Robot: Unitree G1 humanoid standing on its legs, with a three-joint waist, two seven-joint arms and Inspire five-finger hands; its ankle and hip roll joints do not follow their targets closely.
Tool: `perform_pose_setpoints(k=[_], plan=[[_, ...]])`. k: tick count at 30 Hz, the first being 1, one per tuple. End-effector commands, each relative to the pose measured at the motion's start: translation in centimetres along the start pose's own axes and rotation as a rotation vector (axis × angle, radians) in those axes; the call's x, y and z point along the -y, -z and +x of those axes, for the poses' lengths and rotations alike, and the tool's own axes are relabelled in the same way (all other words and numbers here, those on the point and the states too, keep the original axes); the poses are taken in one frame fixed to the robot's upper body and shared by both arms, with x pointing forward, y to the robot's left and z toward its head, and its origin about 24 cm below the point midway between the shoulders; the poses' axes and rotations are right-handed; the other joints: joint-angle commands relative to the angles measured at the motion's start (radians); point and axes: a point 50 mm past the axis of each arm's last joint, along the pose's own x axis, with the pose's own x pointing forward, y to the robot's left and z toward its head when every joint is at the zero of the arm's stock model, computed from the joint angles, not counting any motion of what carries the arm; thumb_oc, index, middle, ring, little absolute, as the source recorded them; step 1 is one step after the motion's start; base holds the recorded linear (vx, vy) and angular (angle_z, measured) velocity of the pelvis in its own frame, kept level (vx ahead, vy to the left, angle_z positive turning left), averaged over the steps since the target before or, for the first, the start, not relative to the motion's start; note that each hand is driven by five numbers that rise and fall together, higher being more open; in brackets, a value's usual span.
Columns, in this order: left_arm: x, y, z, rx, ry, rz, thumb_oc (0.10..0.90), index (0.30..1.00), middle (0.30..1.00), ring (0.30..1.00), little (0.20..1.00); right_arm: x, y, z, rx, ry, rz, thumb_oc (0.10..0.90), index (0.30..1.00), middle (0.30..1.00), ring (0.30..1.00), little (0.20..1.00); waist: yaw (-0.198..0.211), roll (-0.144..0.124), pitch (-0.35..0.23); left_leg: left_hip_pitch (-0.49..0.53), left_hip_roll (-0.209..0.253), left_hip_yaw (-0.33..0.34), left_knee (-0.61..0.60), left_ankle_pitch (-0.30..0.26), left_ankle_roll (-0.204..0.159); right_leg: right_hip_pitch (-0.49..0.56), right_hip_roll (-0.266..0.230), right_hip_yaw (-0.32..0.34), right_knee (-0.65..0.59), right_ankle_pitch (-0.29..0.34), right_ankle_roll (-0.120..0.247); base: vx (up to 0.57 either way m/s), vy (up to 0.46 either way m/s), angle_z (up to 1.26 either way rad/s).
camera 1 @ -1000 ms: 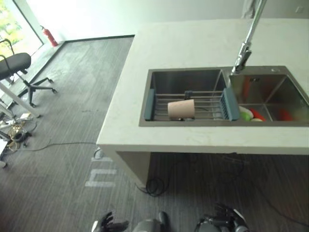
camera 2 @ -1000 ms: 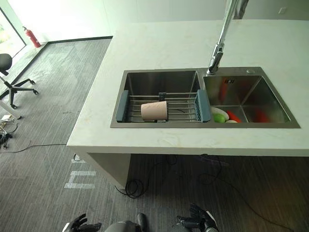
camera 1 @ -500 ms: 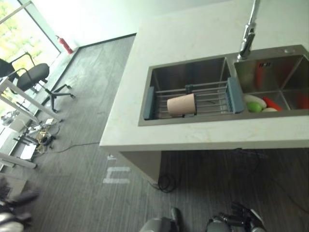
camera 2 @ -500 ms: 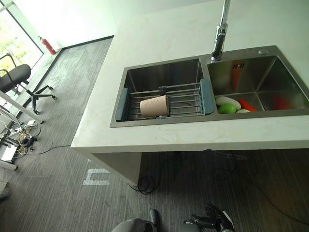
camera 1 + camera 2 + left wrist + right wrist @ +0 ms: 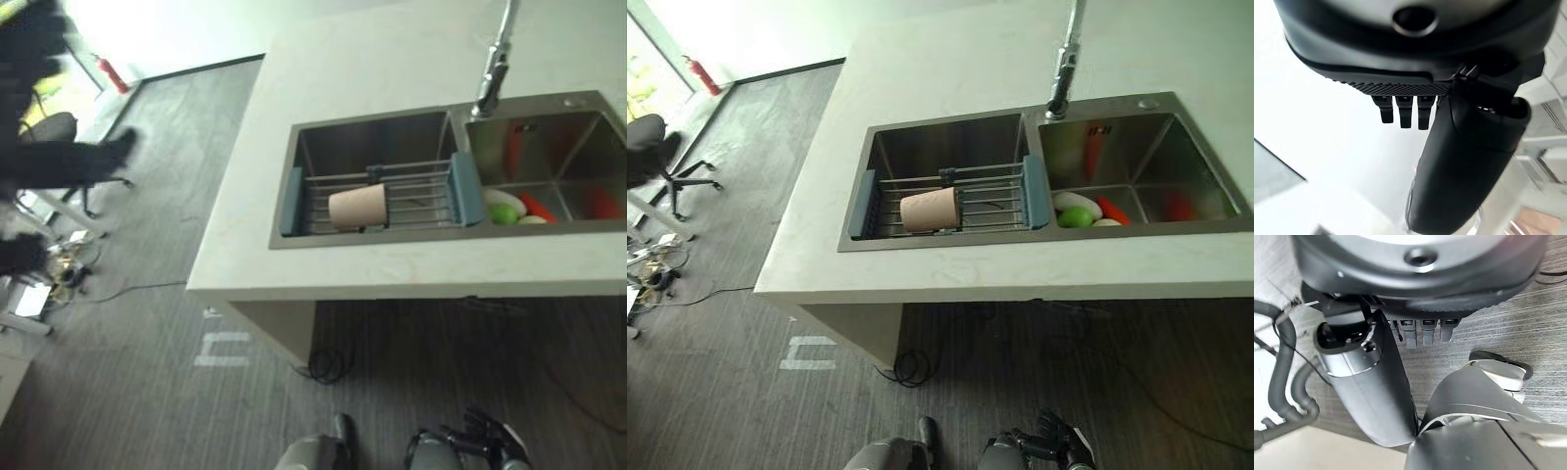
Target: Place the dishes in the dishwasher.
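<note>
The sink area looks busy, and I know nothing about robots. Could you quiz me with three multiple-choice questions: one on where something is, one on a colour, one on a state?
1. Where is the cup?
A. On the rack in the left basin
B. On the counter
C. On the floor

2. What colour are the rack's end pieces?
A. Red
B. Blue
C. Yellow

3. How is the cup lying?
A. Upright
B. Upside down
C. On its side

Answers: 1 A, it rests on the rack's wires; 2 B, both ends are blue; 3 C, its round wall faces up.
</note>
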Motion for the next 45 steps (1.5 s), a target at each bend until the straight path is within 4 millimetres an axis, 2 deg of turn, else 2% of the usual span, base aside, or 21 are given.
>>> perform_pose_setpoints(k=[1, 6, 10, 17, 21, 22, 28, 37, 45], plan=[[-4.3, -0.3, 1.2, 0.000, -0.198, 0.025, 0.800, 0.900, 0.900, 0.900, 0.900, 1.0, 0.8, -0.9, -0.007, -0.005, -0.032, 0.800, 0.900, 0.900, 0.900, 0.900, -0.026, 0.035, -0.019, 0.029, 0.136, -0.031, 0.089, -0.128, -0.108, 0.057, -0.017, 0.071, -0.184, 0.078, 0.143, 0.02, -0.050, -0.25], [-1.0, 0.2, 3.5, -0.019, -0.111, -0.014, 0.800, 0.900, 0.900, 0.900, 0.900, 0.8, 0.9, -1.0, -0.008, -0.029, -0.048, 0.800, 0.900, 0.900, 0.900, 0.900, -0.073, 0.025, -0.003, 0.034, 0.143, -0.001, 0.089, -0.125, -0.108, 0.040, -0.006, 0.102, -0.184, 0.089, 0.145, 0.00, -0.018, -0.31], [1.0, 0.6, 4.6, -0.034, -0.034, -0.016, 0.800, 0.900, 0.900, 0.900, 0.900, 0.5, 0.8, -1.0, 0.001, -0.033, -0.049, 0.800, 0.900, 0.900, 0.900, 0.900, -0.092, 0.020, 0.006, 0.035, 0.146, 0.016, 0.089, -0.123, -0.108, 0.032, -0.005, 0.116, -0.184, 0.096, 0.147, 0.00, -0.007, -0.09], [4.5, 2.1, 5.1, -0.114, 0.071, 0.079, 0.800, 0.900, 0.900, 0.900, 0.900, 0.2, -0.4, -0.6, 0.045, -0.033, -0.043, 0.800, 0.900, 0.900, 0.900, 0.900, -0.111, 0.011, 0.033, 0.024, 0.150, 0.035, 0.089, -0.118, -0.107, 0.012, -0.006, 0.130, -0.184, 0.104, 0.148, -0.04, 0.007, -0.09], [4.5, 2.4, 5.2, -0.122, 0.061, 0.171, 0.800, 0.900, 0.900, 0.900, 0.900, 0.1, -1.4, -0.4, 0.082, -0.036, -0.025, 0.800, 0.900, 0.900, 0.900, 0.900, -0.115, 0.009, 0.055, 0.006, 0.151, 0.040, 0.089, -0.110, -0.107, -0.004, -0.011, 0.129, -0.184, 0.112, 0.148, -0.07, 0.021, -0.01], [4.2, 2.2, 5.3, -0.104, 0.024, 0.275, 0.800, 0.900, 0.900, 0.900, 0.900, 0.0, -2.1, -0.2, 0.113, -0.039, -0.011, 0.800, 0.900, 0.900, 0.900, 0.900, -0.117, 0.005, 0.076, -0.014, 0.151, 0.041, 0.089, -0.106, -0.107, -0.024, -0.016, 0.128, -0.184, 0.118, 0.149, -0.11, 0.027, -0.02], [2.8, 1.1, 5.7, -0.040, -0.124, 0.461, 0.800, 0.900, 0.900, 0.900, 0.900, -0.3, -3.0, -0.1, 0.137, -0.044, -0.015, 0.800, 0.900, 0.900, 0.900, 0.900, -0.128, -0.001, 0.120, -0.048, 0.153, 0.048, 0.089, -0.094, -0.110, -0.058, -0.020, 0.132, -0.184, 0.128, 0.148, -0.05, 0.028, 0.00], [2.4, 0.6, 6.0, -0.017, -0.211, 0.463, 0.800, 0.900, 0.900, 0.900, 0.900, -0.7, -4.0, 0.2, 0.160, -0.062, -0.022, 0.800, 0.900, 0.900, 0.900, 0.900, -0.137, -0.003, 0.151, -0.068, 0.151, 0.050, 0.089, -0.085, -0.110, -0.079, -0.018, 0.138, -0.184, 0.134, 0.145, 0.00, 0.006, -0.04], [2.4, -0.3, 6.9, 0.038, -0.262, 0.395, 0.800, 0.900, 0.900, 0.900, 0.900, -0.8, -5.0, 0.4, 0.186, -0.079, -0.035, 0.800, 0.900, 0.900, 0.900, 0.900, -0.151, -0.006, 0.184, -0.084, 0.152, 0.053, 0.089, -0.081, -0.112, -0.104, -0.011, 0.155, -0.184, 0.138, 0.142, 0.00, 0.000, 0.00]])
